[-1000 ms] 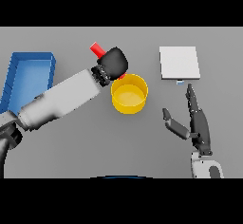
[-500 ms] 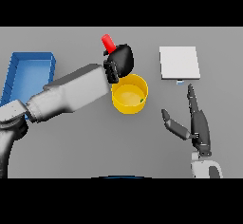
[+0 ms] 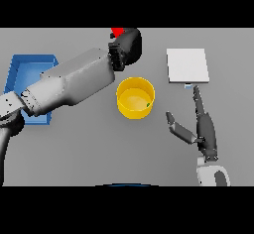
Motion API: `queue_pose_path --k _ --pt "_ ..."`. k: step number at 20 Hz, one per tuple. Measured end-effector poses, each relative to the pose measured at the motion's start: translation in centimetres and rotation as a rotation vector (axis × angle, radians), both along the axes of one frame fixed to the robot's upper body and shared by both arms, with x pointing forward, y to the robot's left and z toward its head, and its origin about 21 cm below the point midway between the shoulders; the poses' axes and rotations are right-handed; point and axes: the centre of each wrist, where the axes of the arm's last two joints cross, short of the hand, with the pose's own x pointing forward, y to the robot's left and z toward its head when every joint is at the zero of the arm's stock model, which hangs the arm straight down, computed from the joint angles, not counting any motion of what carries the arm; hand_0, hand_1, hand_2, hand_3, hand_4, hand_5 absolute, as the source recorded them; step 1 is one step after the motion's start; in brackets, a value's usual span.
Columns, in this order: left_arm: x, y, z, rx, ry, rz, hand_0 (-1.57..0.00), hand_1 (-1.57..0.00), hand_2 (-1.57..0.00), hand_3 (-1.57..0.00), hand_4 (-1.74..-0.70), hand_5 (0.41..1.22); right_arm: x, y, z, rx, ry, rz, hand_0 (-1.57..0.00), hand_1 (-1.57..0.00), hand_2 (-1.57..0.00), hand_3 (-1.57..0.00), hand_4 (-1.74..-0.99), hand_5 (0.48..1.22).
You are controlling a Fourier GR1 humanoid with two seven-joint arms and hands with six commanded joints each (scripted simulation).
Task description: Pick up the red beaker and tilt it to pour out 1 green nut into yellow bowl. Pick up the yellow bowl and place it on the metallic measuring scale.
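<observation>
My left hand (image 3: pixel 128 45) is raised above the table at the top centre, fingers curled round the red beaker (image 3: pixel 117 31), of which only a small red part shows past the hand. Below it stands the yellow bowl (image 3: pixel 135 98) in the middle of the table, with a small green nut (image 3: pixel 148 104) inside near its right wall. The metallic measuring scale (image 3: pixel 187 65) lies flat at the right rear. My right hand (image 3: pixel 204 129) rests open to the right of the bowl, fingers pointing toward the scale, thumb spread left.
A blue tray (image 3: pixel 20 74) sits at the left edge, partly covered by my left forearm (image 3: pixel 74 84), which crosses from lower left toward the bowl's rear.
My left hand has carried the red beaker up and to the right, from beside the bowl's left rim to behind it. The bowl's inside is now uncovered. The right hand has stayed put.
</observation>
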Motion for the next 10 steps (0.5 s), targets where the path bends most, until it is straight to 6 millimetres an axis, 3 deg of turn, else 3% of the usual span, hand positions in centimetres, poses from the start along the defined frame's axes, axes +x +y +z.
queue_pose_path --k 1,3,5,8,10 --pt "0.6 0.4 1.6 -0.025 -0.023 0.004 -1.57 -1.57 -1.40 -1.51 -1.68 1.221 -0.2 -0.5 0.0 -0.013 -0.002 -0.004 0.00 0.00 0.00 0.00 -1.201 0.592" --pt "1.8 0.8 4.9 -0.095 -0.094 0.030 -1.57 -1.57 -1.46 -1.04 -1.70 1.221 0.1 -0.2 0.3 -0.014 -0.014 0.002 0.00 0.00 0.00 0.00 -1.186 0.596" --pt "3.0 2.3 8.3 -0.163 -0.112 0.061 -1.57 -1.57 -1.50 -1.23 -1.70 1.221 0.2 -0.4 0.2 0.017 -0.015 0.005 0.00 0.00 0.00 0.00 -1.181 0.593" --pt "4.3 3.9 12.7 -0.339 -0.148 0.199 -1.57 -1.57 -1.53 -1.40 -1.72 1.221 0.1 -0.5 0.5 0.057 -0.009 0.031 0.00 0.00 0.00 0.00 -1.193 0.597" --pt "5.4 6.8 13.5 -0.529 -0.132 0.326 -1.57 -1.57 -1.55 -1.38 -1.73 1.221 0.3 -0.3 0.1 0.060 0.000 0.030 0.00 0.00 0.00 0.00 -1.199 0.594"
